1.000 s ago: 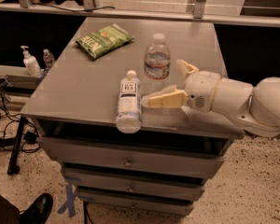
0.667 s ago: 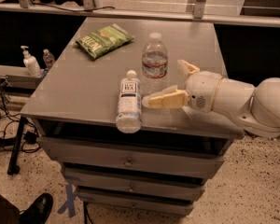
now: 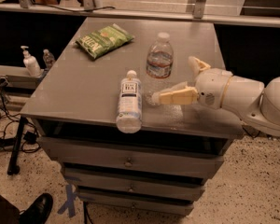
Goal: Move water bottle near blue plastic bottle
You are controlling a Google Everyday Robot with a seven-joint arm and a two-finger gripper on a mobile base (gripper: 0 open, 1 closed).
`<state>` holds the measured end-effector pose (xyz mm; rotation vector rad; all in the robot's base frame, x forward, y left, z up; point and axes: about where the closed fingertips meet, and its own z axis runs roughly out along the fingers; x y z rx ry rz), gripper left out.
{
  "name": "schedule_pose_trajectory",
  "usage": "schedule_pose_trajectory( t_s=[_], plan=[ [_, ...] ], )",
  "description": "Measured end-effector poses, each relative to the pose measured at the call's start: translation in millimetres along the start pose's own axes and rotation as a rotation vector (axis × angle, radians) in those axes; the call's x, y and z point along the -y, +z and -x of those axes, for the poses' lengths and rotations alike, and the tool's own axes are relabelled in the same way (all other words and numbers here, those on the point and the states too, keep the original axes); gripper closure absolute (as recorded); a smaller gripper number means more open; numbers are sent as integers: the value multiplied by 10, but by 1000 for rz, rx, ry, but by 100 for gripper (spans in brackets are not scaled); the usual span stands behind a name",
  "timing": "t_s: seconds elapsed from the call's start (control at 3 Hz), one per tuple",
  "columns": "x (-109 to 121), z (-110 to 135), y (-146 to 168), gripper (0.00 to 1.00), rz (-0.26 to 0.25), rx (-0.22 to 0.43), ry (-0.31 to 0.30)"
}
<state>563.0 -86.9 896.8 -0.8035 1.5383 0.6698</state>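
Where the table [image 3: 60, 94] meets its front edge, the blue plastic bottle [image 3: 129, 102] lies on its side, cap pointing away. Just beside it the gripper [image 3: 173, 78] is spread wide and holds nothing, its nearer finger at the foot of the upright water bottle [image 3: 159, 59]. Beyond lies a green snack bag [image 3: 104, 40].

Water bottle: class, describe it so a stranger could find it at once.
On the grey cabinet top, next to the gripper, stands the water bottle. It is upright and clear; the blue plastic bottle beside it lies flat.
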Motion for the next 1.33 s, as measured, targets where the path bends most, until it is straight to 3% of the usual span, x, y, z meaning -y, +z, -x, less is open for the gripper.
schedule_pose_trajectory(
  t_s=[0.33,0.67,1.0,1.33],
  plan=[
    [557,15,-387,0,-127,8,-33],
    [1106,232,-833,0,-254,10,-122],
    [1623,650,-1250,0,-387,23,-220],
    [1687,752,-1322,0,-404,36,-230]
  ],
)
